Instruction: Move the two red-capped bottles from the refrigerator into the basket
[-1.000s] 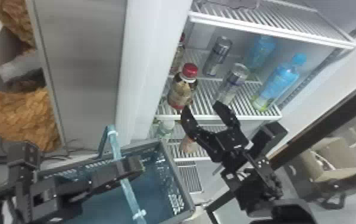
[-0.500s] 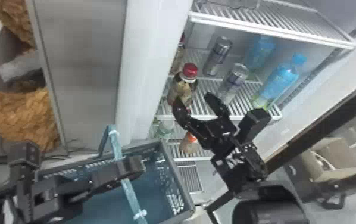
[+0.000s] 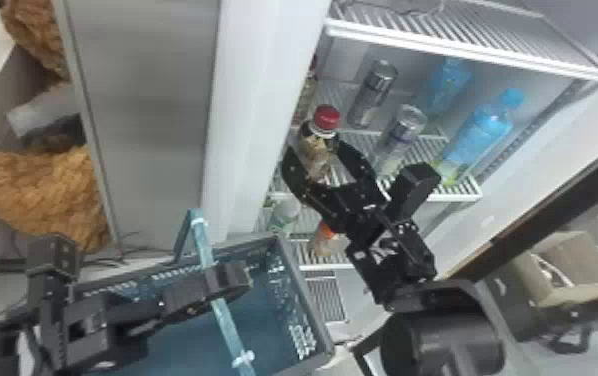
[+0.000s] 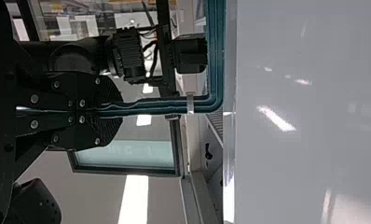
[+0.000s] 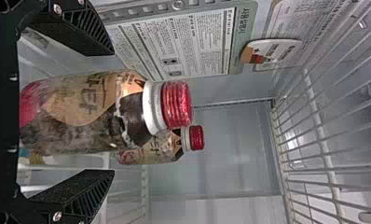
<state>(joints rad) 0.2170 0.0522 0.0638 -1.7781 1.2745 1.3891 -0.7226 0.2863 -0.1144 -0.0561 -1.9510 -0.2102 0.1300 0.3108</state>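
At centre in the head view, you have gaps between the spread fingers of your right gripper [image 3: 317, 149] and the front red-capped bottle [image 3: 326, 118]. A can [image 3: 403, 131] stands near, rightward. Lower left, your left gripper [image 3: 243, 276] and the handle [image 3: 227, 322] obstruct the basket [image 3: 307, 292].
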